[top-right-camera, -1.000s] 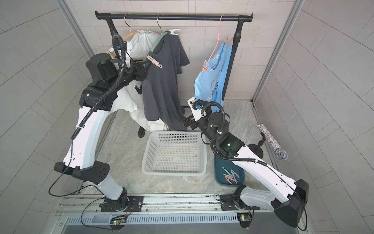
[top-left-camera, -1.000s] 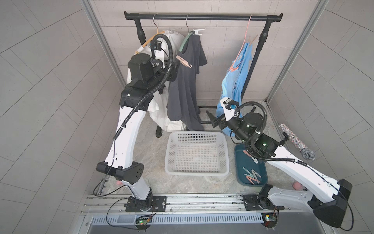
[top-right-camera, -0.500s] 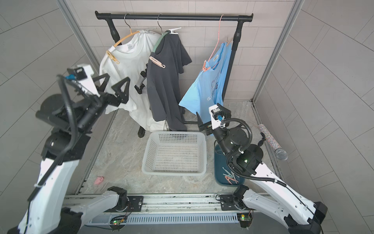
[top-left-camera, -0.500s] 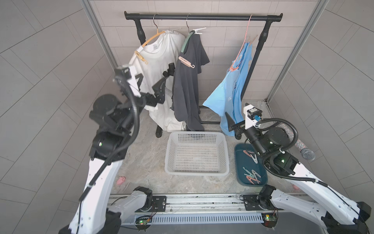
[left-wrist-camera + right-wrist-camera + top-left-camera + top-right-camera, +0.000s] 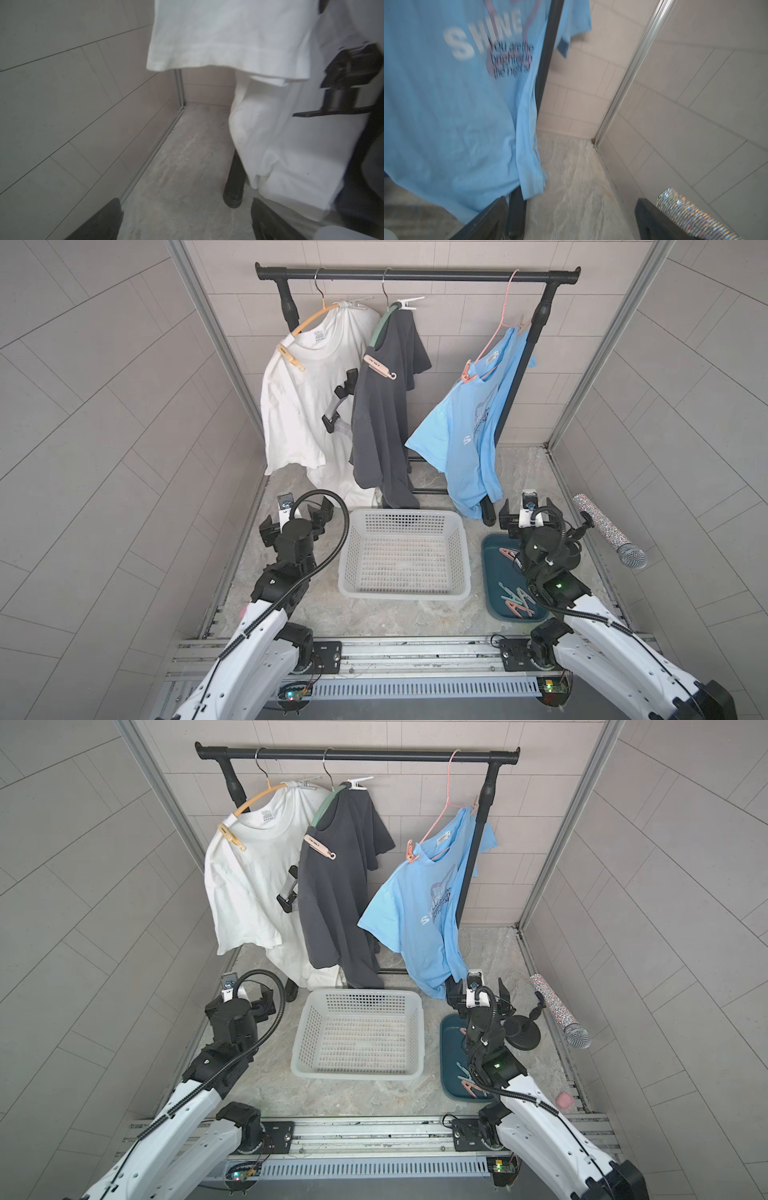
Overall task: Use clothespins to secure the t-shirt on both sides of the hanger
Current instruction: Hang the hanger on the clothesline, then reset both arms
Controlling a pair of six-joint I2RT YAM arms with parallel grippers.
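My left pincer point(image 5: 185, 219): released, nothing between the jaws; white t-shirt point(image 5: 228, 31) hanging just ahead. My right pincer point(image 5: 571, 220): released, empty; blue t-shirt point(image 5: 446, 104) just ahead, glittery microphone point(image 5: 691, 214) beside one finger. Between my pincers: white basket point(image 5: 405, 516). Behind my right pincer, under my wrist: teal tray point(image 5: 490, 556) holding loose clothespins point(image 5: 515, 602). High beyond both: clipped clothespins point(image 5: 379, 366) on the hangers point(image 5: 309, 321).
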